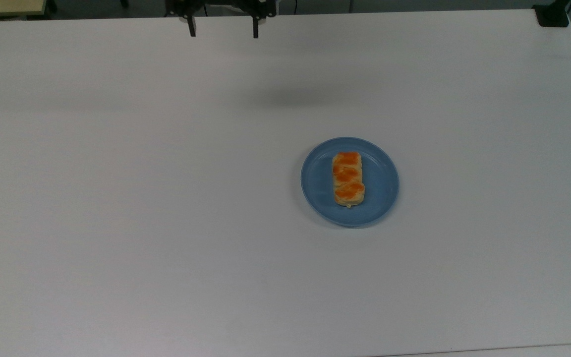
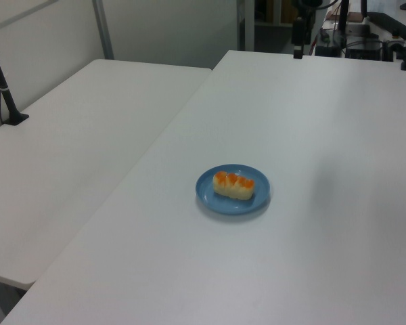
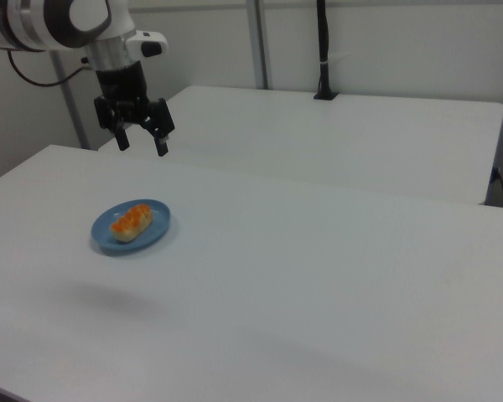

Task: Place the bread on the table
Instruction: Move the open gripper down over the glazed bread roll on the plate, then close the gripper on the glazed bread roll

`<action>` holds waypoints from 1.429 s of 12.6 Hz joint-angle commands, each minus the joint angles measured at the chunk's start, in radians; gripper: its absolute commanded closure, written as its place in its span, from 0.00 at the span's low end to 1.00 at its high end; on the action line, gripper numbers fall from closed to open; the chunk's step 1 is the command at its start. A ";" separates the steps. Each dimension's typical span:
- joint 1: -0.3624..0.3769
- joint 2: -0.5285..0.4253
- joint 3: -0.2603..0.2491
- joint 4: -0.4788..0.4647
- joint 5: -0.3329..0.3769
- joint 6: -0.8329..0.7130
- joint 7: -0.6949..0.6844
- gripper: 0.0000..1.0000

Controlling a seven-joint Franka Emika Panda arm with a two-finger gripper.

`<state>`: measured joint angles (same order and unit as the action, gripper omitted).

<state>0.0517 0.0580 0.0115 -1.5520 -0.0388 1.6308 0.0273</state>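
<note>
Orange-glazed bread (image 1: 348,179) flat on blue plate (image 1: 382,198)

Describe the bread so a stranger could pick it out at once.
Start from the big white table and find the round blue plate near its middle. The bread lies on that plate: a small oblong pale-tan loaf, marked by three glossy orange bumps on top.

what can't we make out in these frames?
- Underside of the bread and the plate area beneath it: hidden by the bread, all views.
- Arm above the gripper: cut off by the top view's upper edge.
- Gripper's height above the table: not judgeable in the top view; the right view shows the gripper raised, open.
</note>
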 commanded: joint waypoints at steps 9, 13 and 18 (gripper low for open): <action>0.261 0.359 -0.004 -0.005 -0.007 0.403 0.437 0.00; 0.299 0.456 -0.004 -0.003 -0.055 0.513 0.509 0.00; 0.303 0.499 -0.004 -0.005 -0.089 0.584 0.577 0.02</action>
<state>0.3434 0.5553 0.0181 -1.5605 -0.1084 2.1973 0.5747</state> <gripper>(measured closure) 0.000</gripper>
